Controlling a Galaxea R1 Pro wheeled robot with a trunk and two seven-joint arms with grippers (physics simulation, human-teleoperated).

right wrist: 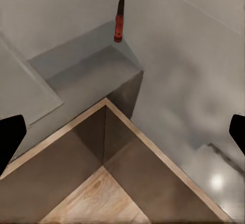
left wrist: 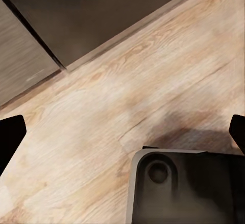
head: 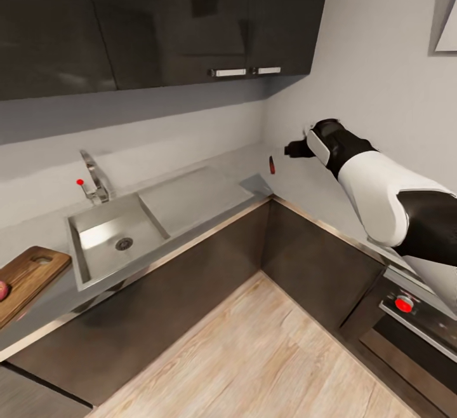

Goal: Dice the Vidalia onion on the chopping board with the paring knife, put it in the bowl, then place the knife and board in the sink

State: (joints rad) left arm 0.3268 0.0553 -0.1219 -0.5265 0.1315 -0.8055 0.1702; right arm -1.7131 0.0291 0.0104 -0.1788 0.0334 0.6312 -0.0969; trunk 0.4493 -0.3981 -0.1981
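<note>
Floor (head: 254, 354): pale wood planks lie nearest you, below the dark cabinet fronts; in the left wrist view your left tool (left wrist: 122, 132) hangs over these planks, its two dark fingertips far apart at the frame edges.
Stove (head: 412, 310): at your right, dark with a red knob, just under your right arm.
Board (head: 28, 278): brown wood with rounded corners and a slot handle hole, lying flat on the surface at far left, just beside the sink.
Onion (head: 3, 289): small, round, pink-red, resting on the board at the frame edge, partly cut off.
Sink (head: 79, 259): rectangular steel basin with a round dark drain, a flat drainboard to its right, a chrome tap with a red knob behind.
Surface (head: 247, 164): smooth grey, metallic front edge, turning the corner toward your right arm.
Right tool (right wrist: 122, 127): reaches out over the corner of the surface; fingertips wide apart, holding nothing.
Knife (right wrist: 119, 20): small, red handle, short dark pointed blade, lying on the surface in the corner, just ahead of your right tool, not touched.
Cupboards (head: 158, 18): glossy dark doors above, farthest back.
</note>
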